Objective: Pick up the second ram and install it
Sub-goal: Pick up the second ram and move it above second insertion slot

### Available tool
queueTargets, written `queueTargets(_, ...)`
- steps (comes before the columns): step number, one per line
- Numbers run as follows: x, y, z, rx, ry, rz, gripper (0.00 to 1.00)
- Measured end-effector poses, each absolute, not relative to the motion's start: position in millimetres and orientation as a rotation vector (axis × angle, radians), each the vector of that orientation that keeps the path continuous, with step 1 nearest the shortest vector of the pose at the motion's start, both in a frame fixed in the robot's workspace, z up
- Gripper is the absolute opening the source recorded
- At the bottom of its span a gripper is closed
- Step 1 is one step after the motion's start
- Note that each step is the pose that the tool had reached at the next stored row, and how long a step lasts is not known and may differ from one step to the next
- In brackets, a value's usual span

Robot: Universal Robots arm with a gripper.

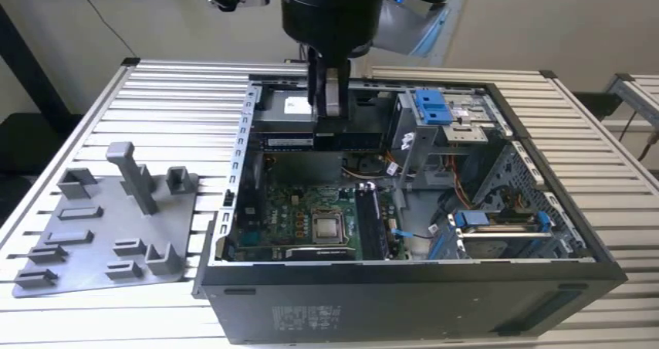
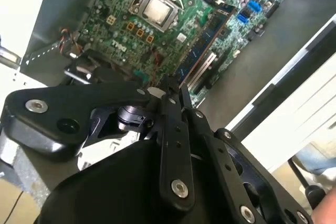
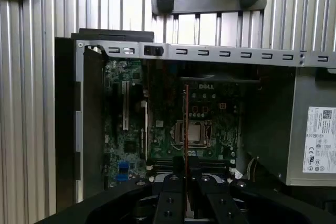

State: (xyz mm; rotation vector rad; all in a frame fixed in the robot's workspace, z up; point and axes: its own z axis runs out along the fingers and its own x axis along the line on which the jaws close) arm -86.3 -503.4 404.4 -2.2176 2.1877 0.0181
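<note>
My gripper [image 1: 331, 125] hangs over the back part of the open computer case [image 1: 412, 299], shut on the second ram [image 1: 324, 141]. The ram is a long dark stick with a small pale label, held level and well above the motherboard [image 1: 299, 202]. In the first wrist view the ram [image 3: 186, 124] runs edge-on as a thin line out from the fingertips [image 3: 178, 174], crossing over the silver processor [image 3: 197, 132]. In the second wrist view the ram [image 2: 205, 38] stretches away from the closed gripper [image 2: 173, 90]. The memory slots [image 1: 373, 221] lie to the exterior view's right of the processor [image 1: 329, 227].
A grey fixture plate [image 1: 103, 225] with upright posts lies on the slatted table at the exterior view's left of the case. Inside the case are a power supply [image 3: 315, 135], a drive cage with blue clips [image 1: 437, 106] and loose cables [image 1: 453, 179]. The case's metal walls [image 3: 210, 53] stand around the motherboard.
</note>
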Motion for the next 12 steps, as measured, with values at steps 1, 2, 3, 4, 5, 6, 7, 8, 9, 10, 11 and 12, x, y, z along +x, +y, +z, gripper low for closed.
queueTargets(1, -81.7, -503.4, 404.4, -2.218, 2.188, 0.018, 0.14)
queueTargets(2, -77.1, -503.4, 404.3, -2.217, 2.188, 0.018, 0.14)
queueTargets(3, -72.7, -503.4, 404.4, -2.218, 2.188, 0.018, 0.14)
queueTargets(4, -67.9, -503.4, 404.3, -2.218, 2.188, 0.018, 0.14)
queueTargets(5, -63.4, -503.4, 404.3, -2.218, 2.188, 0.018, 0.14)
queueTargets(6, -58.8, -503.4, 404.3, -2.218, 2.188, 0.018, 0.14)
queueTargets(7, -54.3, -503.4, 404.3, -2.218, 2.188, 0.018, 0.14)
queueTargets(8, -50.1, -503.4, 404.3, -2.218, 2.188, 0.018, 0.14)
queueTargets(9, -45.2, -503.4, 404.2, -2.217, 2.188, 0.018, 0.14)
queueTargets(10, -40.8, -503.4, 404.2, -2.217, 2.188, 0.018, 0.14)
queueTargets(11, -36.2, -503.4, 404.1, -2.217, 2.188, 0.018, 0.14)
queueTargets(12, -31.8, -503.4, 404.1, -2.217, 2.188, 0.018, 0.14)
